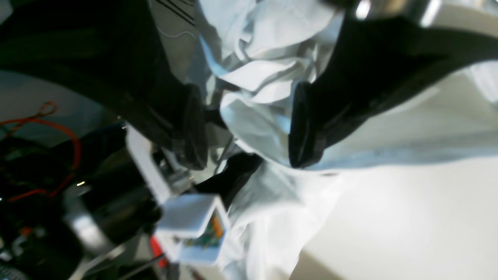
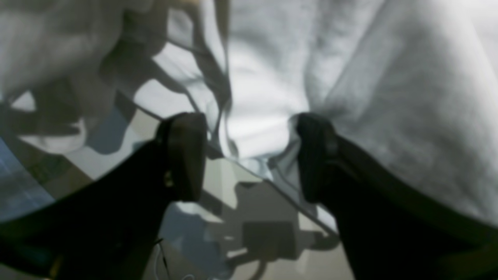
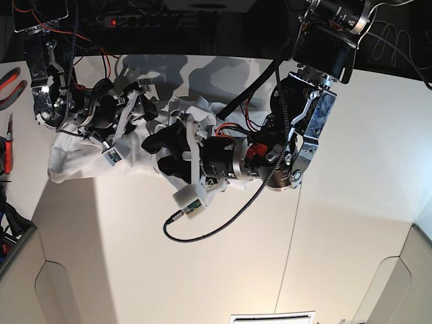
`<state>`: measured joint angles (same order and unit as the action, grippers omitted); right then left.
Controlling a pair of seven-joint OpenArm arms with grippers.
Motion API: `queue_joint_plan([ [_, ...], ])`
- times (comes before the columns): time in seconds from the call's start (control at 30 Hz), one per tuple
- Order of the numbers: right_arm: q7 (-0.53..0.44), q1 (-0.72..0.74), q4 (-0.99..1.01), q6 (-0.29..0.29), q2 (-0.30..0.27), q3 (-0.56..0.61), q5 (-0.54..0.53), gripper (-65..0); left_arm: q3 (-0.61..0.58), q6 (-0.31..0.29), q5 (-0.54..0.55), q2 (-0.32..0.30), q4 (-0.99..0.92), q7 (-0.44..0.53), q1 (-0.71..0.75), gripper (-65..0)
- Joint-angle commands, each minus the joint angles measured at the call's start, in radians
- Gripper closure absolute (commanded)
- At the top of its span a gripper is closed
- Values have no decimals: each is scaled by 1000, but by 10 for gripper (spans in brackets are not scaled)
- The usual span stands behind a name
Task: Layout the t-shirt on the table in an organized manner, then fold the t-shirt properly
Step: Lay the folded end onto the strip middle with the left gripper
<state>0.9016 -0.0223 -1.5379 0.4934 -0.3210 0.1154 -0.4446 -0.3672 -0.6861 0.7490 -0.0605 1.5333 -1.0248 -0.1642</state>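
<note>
T-shirt (image 3: pixel 74 158) bunched at table (image 3: pixel 351 202) far edge, left gripper (image 1: pixel 249 124) and right gripper (image 2: pixel 249 155) part open

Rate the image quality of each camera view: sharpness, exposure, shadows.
Left wrist: motion-smeared, the matte off-white tabletop overexposed. Right wrist: soft and dim, the wrinkled white cotton t-shirt grey, close and defocused. Base: sharpest, evenly lit, arm shadows cast on the far tabletop.

Dark cluttered backdrop of red cables (image 3: pixel 94 47), red-handled pliers (image 3: pixel 9 79) at left
</note>
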Motion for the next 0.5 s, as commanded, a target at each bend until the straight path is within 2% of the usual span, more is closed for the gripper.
queue_joint_plan([
  [0.0, -15, 11, -14, 1, -8, -6, -11, -360, 0, -12, 48, 10, 19, 18, -26, -374],
  [0.17, -15, 11, -14, 1, -8, -6, -11, -360, 9, -12, 175, 10, 32, -27, -73, -374],
  [0.47, -15, 11, -14, 1, -8, -6, -11, -360, 53, -12, 174, 9, 45, -46, -79, -374],
])
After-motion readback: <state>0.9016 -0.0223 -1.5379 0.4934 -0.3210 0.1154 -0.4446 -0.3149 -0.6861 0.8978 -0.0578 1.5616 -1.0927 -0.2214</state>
